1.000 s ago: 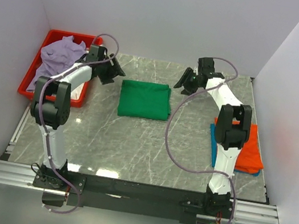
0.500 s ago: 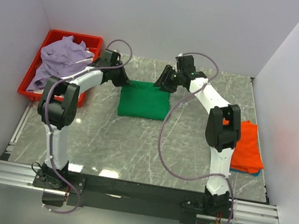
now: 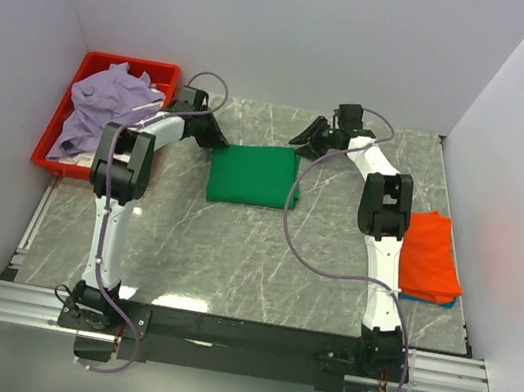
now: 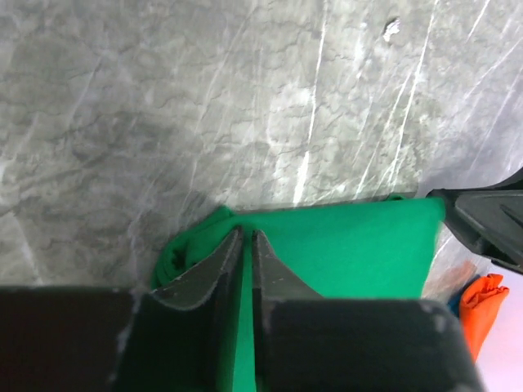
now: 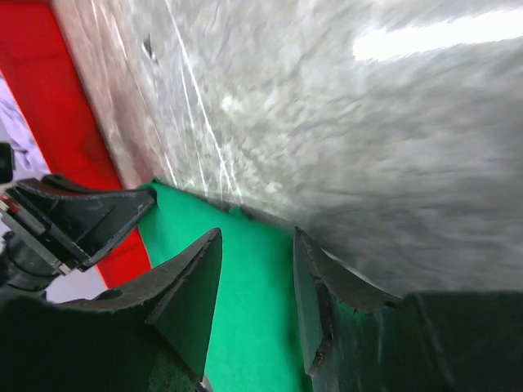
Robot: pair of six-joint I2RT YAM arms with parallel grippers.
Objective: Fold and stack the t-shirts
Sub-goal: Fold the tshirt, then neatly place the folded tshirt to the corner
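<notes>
Green t-shirt [image 3: 253, 176], folded flat, lies mid-frame on the veined marble table [image 3: 232, 252]. My left gripper [image 4: 245, 233], jaws pressed almost together, sits at its upper-left corner. My right gripper [image 5: 257, 233], jaws spread, is at the upper-right corner. Red plastic tray [image 3: 162, 70] at upper left.

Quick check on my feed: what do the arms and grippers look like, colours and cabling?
The left arm and right arm share white tubular links and bulky black joints. A loose mauve-grey cable loops along each. The left gripper and right gripper are black, with two flat tapering fingers.
</notes>
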